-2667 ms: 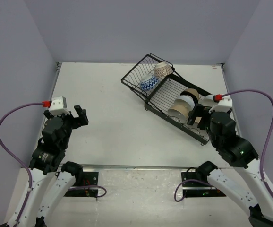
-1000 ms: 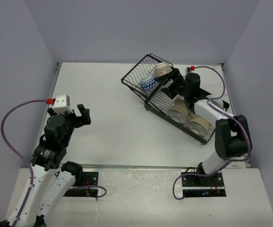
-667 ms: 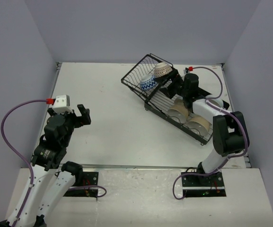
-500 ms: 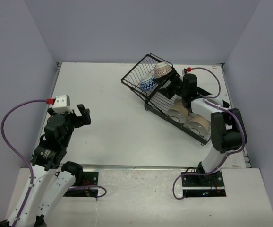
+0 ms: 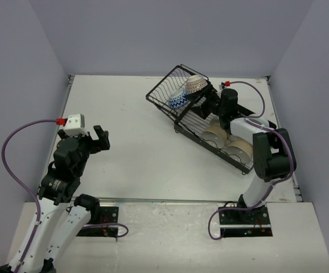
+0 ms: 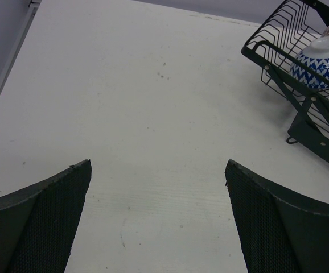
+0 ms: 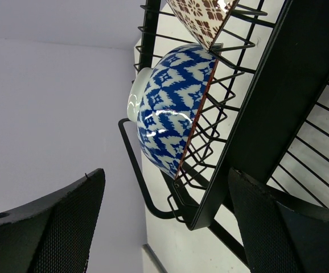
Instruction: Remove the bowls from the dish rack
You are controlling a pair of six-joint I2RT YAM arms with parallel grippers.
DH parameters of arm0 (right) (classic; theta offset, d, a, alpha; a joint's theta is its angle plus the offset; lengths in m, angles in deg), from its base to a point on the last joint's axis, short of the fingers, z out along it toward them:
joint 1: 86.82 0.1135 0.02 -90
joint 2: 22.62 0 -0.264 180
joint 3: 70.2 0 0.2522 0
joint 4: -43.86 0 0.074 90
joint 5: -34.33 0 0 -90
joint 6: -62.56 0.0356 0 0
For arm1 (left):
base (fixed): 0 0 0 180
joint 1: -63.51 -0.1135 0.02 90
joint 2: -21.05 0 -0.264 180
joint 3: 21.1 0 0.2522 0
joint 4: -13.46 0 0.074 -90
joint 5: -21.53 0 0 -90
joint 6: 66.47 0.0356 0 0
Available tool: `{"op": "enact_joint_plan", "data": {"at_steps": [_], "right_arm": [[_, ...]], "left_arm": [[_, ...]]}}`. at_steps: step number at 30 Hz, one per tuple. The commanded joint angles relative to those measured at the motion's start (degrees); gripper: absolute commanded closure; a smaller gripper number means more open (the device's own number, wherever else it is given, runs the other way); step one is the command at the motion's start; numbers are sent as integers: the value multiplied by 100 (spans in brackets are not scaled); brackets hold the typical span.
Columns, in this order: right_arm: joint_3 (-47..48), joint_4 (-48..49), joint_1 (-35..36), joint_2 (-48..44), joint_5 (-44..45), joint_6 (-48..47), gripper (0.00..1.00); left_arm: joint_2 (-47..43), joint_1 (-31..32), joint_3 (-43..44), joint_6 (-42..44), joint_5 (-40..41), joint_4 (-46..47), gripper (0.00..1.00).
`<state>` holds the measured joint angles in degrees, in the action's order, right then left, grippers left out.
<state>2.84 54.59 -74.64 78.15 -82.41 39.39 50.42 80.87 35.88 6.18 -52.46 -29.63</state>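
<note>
The left pincer (image 6: 157, 170) hangs spread over bare counter (image 6: 153, 102), well apart from the dish rack (image 7: 278, 85). The right pincer (image 7: 167, 176), jaws apart and empty, faces the blue zigzag bowl (image 7: 167, 114) tilted in the rack's basket just ahead; the brown patterned bowl (image 7: 201, 14) beyond is cut off

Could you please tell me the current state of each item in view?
blue zigzag bowl: in the rack's wire basket, not gripped.
brown patterned bowl: in the same basket, beside the blue one.
tan bowls: standing in the long tray.
dish rack: loaded with bowls.
right hand: open, empty, at the basket.
left hand: open, empty, above the table.
</note>
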Motion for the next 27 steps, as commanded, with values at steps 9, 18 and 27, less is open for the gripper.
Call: {"op": "enact_joint_plan", "data": {"at_steps": [9,18,27], "right_arm": [[206,425,30,-312,-156,-12,12],[258,311,30,-313,-173,-12,12],[461,381,21,-110,-402,67,14]], "left_arm": [[-1,-5,-16,126,-124,260,0],[-10,4,-16,126,-142,260,0],[-10,12,-24,135,-203,278,0]]}}
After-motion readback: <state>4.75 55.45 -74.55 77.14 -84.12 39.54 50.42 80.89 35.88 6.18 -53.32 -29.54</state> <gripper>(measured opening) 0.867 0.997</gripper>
